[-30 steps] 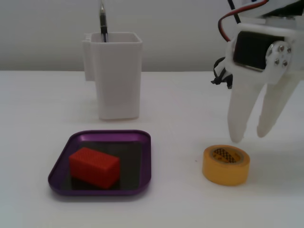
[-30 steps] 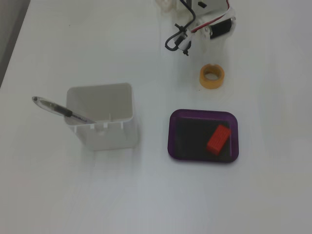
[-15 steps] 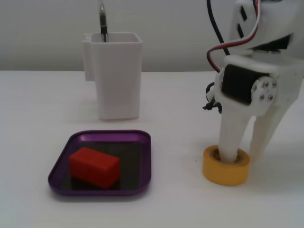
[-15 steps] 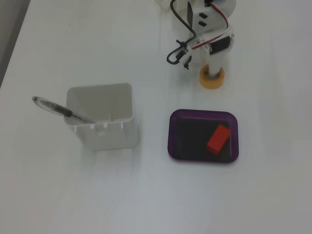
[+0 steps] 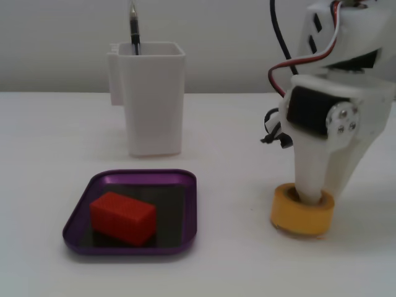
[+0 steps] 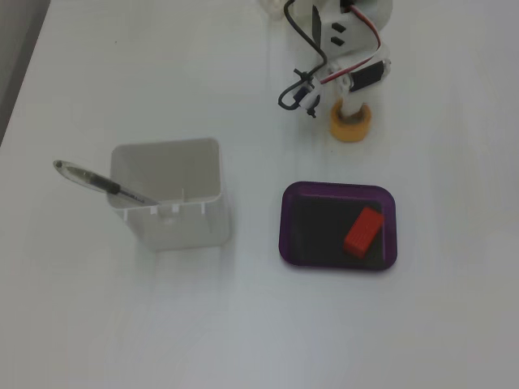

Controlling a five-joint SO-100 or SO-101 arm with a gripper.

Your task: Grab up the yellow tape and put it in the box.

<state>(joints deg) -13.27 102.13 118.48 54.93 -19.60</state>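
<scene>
yellow tape [image 5: 302, 213]: thick yellow-orange roll, just off table | fingers [image 5: 309, 185]: clamped on its wall, one in core

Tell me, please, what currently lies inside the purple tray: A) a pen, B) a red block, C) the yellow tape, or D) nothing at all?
B: a red block lies on the dark floor of the purple tray, while the yellow tape is held just above the table beside it with the claw down on it.
</scene>
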